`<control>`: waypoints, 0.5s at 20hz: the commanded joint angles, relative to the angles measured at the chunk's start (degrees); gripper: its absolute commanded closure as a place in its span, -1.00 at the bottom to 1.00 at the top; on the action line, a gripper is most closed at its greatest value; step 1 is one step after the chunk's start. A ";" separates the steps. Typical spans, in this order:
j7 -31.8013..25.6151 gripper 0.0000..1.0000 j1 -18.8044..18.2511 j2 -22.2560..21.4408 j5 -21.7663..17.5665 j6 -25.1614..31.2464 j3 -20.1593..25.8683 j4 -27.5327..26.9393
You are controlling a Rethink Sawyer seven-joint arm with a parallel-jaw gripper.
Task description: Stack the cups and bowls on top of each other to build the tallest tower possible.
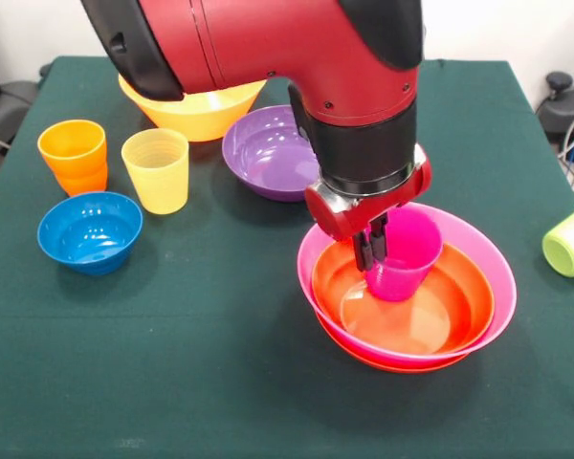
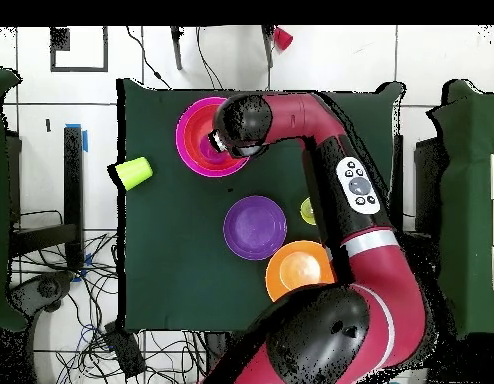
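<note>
Nearest the front-view camera sits the tower (image 1: pixel 407 292): a shallow red-orange bowl (image 1: pixel 383 356) at the bottom, the pink bowl (image 1: pixel 483 263) nested in it, and a second red-orange bowl (image 1: pixel 454 296) inside that. Wide bowls at the base look like a sensible choice, since they give a broad footing for narrower pieces above. A magenta-pink cup (image 1: pixel 407 253) stands upright in the middle of the top bowl. The gripper (image 1: pixel 369 247) comes straight down beside it, and its dark fingers (image 1: pixel 364 251) appear to straddle the cup's near rim, closed on the wall, though the pinch itself is partly hidden. Judging by this, the cup is held in the gripper; a centred placement would matter for whatever goes on next.

To the right, the lime green cup (image 1: pixel 572 239) lies on its side near the edge of the tabletop (image 1: pixel 172 363), well apart from the pile. On the left, the small blue bowl (image 1: pixel 89 231) rests alone. Behind it stand the orange cup (image 1: pixel 74 156) and the yellow cup (image 1: pixel 157 169), both upright and just beside each other. Farther back, the purple bowl (image 1: pixel 263 153) sits near the arm, and the large yellow-orange bowl (image 1: pixel 196 110) lies behind it, partly covered by the arm.
</note>
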 commanded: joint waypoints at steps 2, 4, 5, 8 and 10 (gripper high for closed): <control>-8.70 1.00 -0.84 -0.49 -3.18 -2.57 -2.45 4.50; -9.25 1.00 -1.96 -3.26 -2.54 -1.03 -2.58 6.72; -9.33 1.00 -2.31 -4.72 -2.49 -0.49 -2.72 7.45; -10.08 1.00 -2.77 -6.21 -2.44 0.67 -2.62 8.32; -11.48 1.00 -3.47 -6.13 -2.45 0.84 -2.01 8.65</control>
